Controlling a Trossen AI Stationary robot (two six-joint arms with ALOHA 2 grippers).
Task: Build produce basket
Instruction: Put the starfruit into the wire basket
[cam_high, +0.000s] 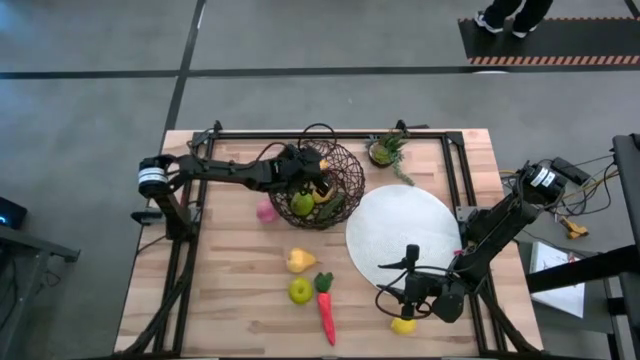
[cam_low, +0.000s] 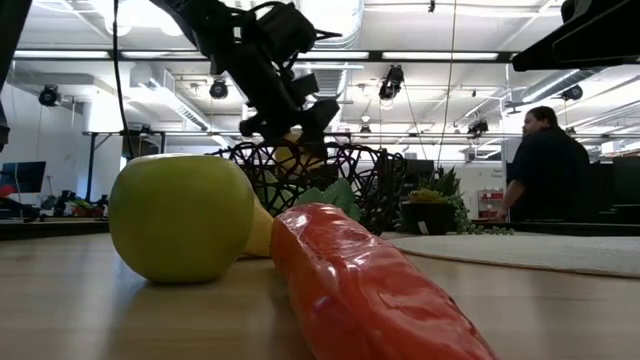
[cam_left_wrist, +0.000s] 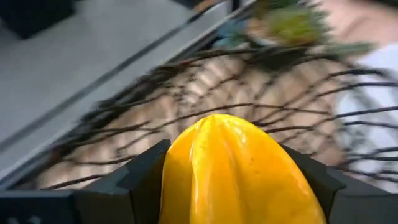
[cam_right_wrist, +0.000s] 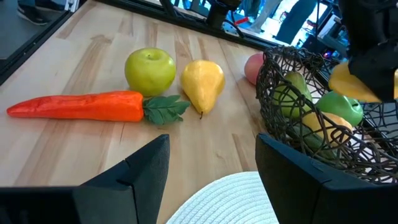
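The dark wire basket (cam_high: 335, 180) stands at the table's far middle and holds a green apple (cam_high: 302, 204) and other pieces. My left gripper (cam_high: 312, 172) is over the basket, shut on a yellow-orange piece (cam_left_wrist: 242, 168). My right gripper (cam_right_wrist: 211, 168) is open and empty by the near edge of the white plate (cam_high: 405, 235). On the table lie a pink fruit (cam_high: 266, 210), a yellow pear (cam_high: 300, 261), a green apple (cam_high: 300, 291), a red carrot (cam_high: 326, 312) and a yellow lemon (cam_high: 403, 325). My left gripper pinches the yellow-orange piece by its two opposite sides (cam_left_wrist: 186, 180) between its two fingers (cam_left_wrist: 146, 177). The fingers come from the table's left, slanting down. The piece is lifted clear, above the basket's mesh (cam_left_wrist: 261, 106).
A small potted plant (cam_high: 385, 150) stands to the right of the basket at the far edge. A black frame rail (cam_high: 330, 131) runs along the table's far side. A person (cam_low: 545, 165) stands in the room beyond the table.
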